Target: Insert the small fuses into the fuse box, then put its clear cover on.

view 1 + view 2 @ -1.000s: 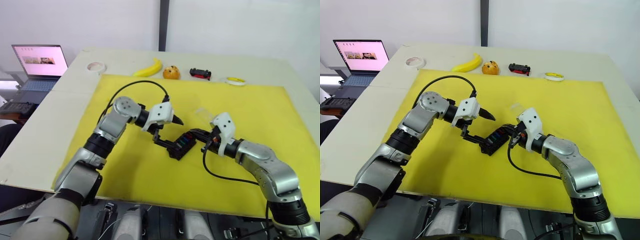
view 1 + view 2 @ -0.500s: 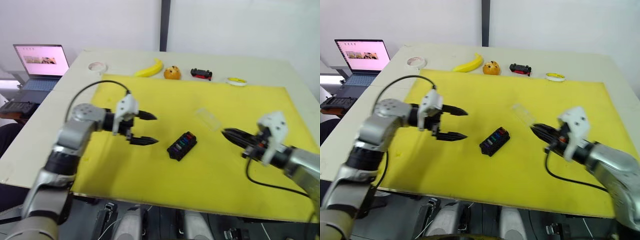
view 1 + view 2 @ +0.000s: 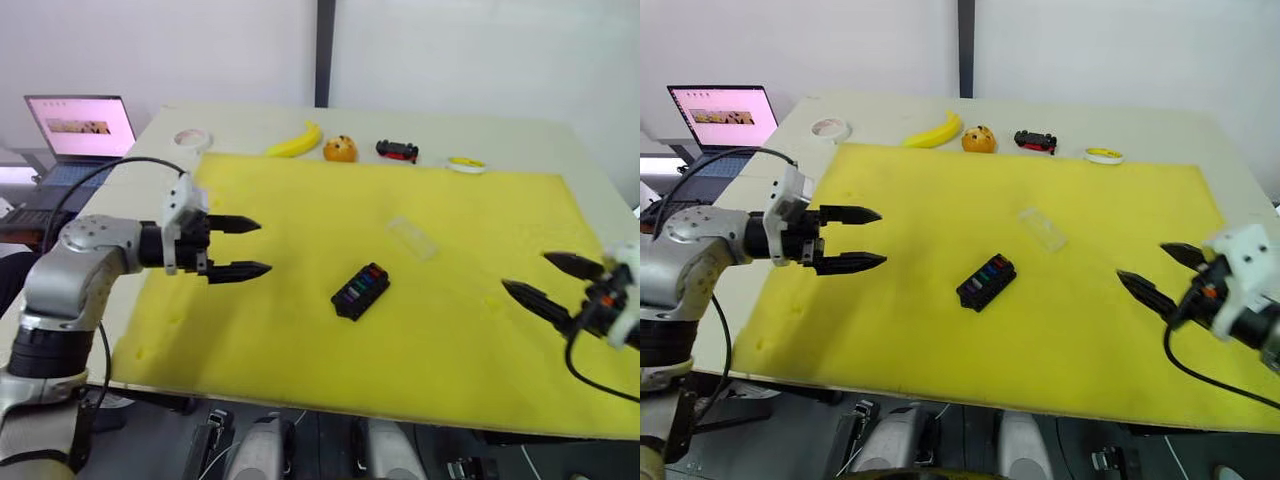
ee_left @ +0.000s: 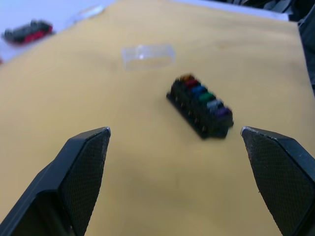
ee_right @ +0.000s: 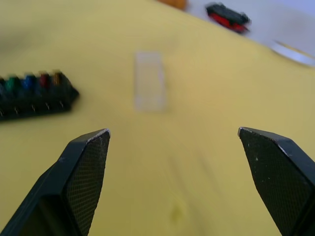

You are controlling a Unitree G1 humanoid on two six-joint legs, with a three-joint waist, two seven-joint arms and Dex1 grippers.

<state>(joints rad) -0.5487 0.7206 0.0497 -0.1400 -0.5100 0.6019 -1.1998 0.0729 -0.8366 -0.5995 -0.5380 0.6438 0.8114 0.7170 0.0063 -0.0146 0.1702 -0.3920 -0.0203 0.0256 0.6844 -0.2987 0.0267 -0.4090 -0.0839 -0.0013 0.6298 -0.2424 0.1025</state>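
The left gripper [image 3: 238,247] has its two fingers wide apart and holds nothing. It hangs over the left side of the yellow mat [image 3: 300,330]. The right gripper [image 3: 552,280] is wide open too, and it is empty. It hangs near the right edge of the mat. Both grippers are well apart from the box.

The box [image 3: 360,290] lies on the mat between the two grippers, nearer the middle. In the left wrist view, the fuses [image 4: 202,96] sit in a row in the top of the box: orange, red, blue, green, grey and purple. No loose fuses show on the mat. So the first job looks done.

The cover [image 3: 412,237] lies flat on the mat, near the box but not touching it, on the far side. It is hard to see because it is clear. It is not on the box yet. That is the part left to do: pick up the cover and set it on the box.

At the far edge of the table are a banana [image 3: 295,141], an orange [image 3: 340,150], a toy car [image 3: 397,151] and two tape rolls [image 3: 189,138].
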